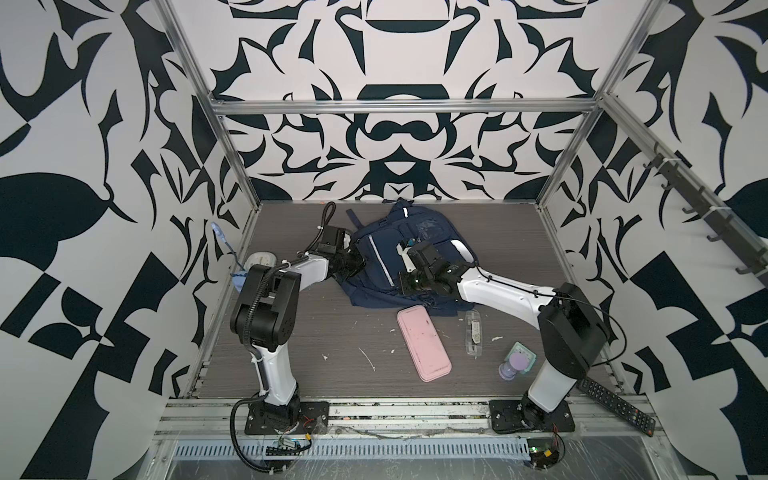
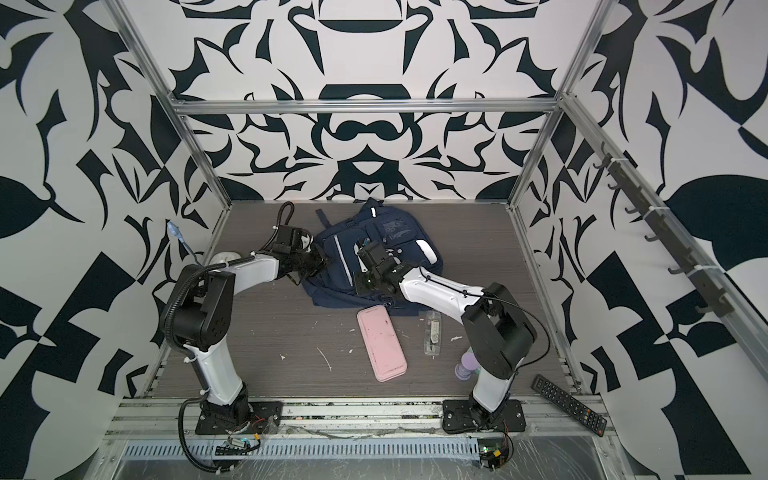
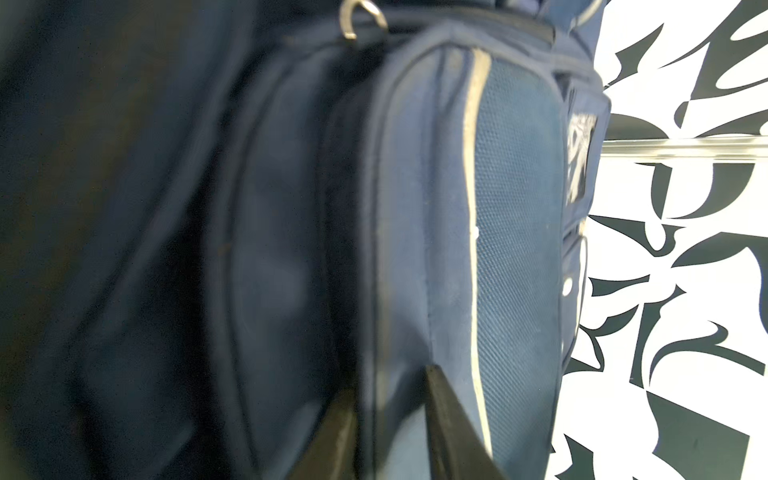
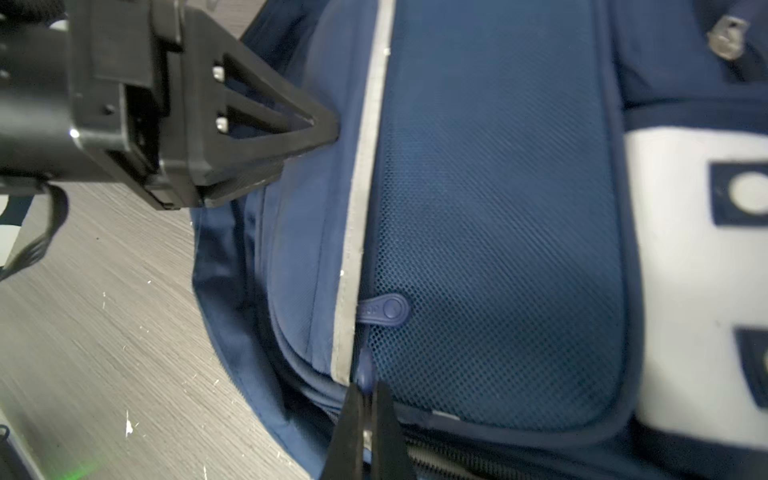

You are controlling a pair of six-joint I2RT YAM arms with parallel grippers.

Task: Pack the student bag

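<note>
The student bag [image 1: 374, 232] [image 2: 392, 226], a navy backpack with a white reflective strip [image 4: 365, 166], lies flat at the back middle of the table. My left gripper [image 1: 360, 262] [image 2: 326, 262] [image 3: 388, 386] is at the bag's left side, shut on a fold of its fabric beside the strip; it also shows in the right wrist view as left gripper [image 4: 328, 124]. My right gripper [image 1: 398, 286] [image 2: 358, 289] [image 4: 365, 390] is at the strip's near end, shut on a blue zip pull [image 4: 365, 370]. A second blue pull tab [image 4: 384, 309] lies on the mesh pocket.
In front of the bag lie a pink case [image 1: 424, 345], a clear pouch [image 1: 473, 332], a purple bottle [image 1: 513, 368] and a teal pack [image 1: 521, 353]. A black remote [image 1: 615, 405] sits on the front rail at right. A white round thing [image 1: 259, 259] is behind the left arm.
</note>
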